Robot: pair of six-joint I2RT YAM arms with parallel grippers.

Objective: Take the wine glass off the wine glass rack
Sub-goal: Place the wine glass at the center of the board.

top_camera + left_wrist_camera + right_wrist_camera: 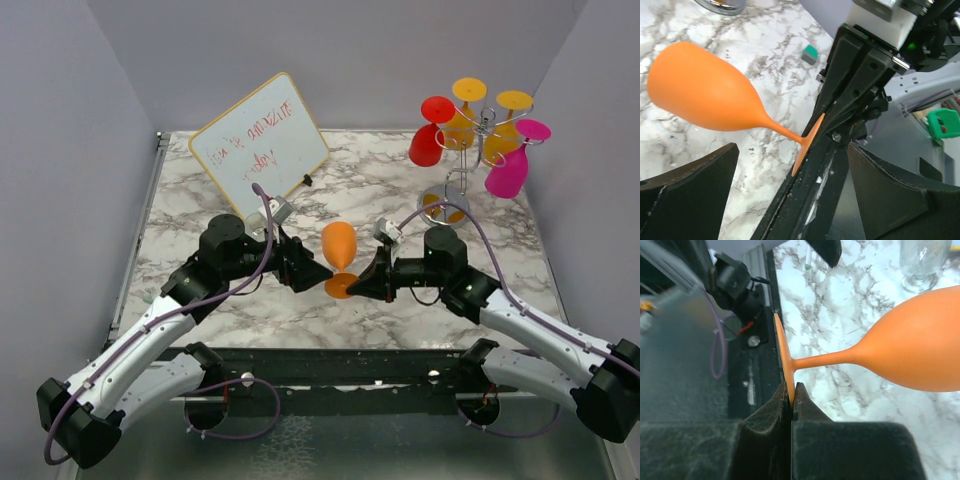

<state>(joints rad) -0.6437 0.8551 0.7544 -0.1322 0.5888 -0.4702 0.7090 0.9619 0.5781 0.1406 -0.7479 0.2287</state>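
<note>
An orange wine glass (339, 245) is off the rack, over the middle of the table, bowl pointing to the back. My right gripper (357, 287) is shut on the rim of its foot; the right wrist view shows the pads (785, 405) pinching the foot below the glass (920, 350). My left gripper (322, 278) is open just left of the foot, its fingers (690, 195) apart below the glass (700, 90) and not touching it. The silver wine glass rack (470, 150) stands at the back right with several coloured glasses hanging on it.
A whiteboard (260, 145) with red writing leans at the back left. A red glass (430, 135) and a magenta glass (510, 170) hang low on the rack. The rack's mirrored base (445, 205) lies behind my right arm. Walls close the table's sides and back.
</note>
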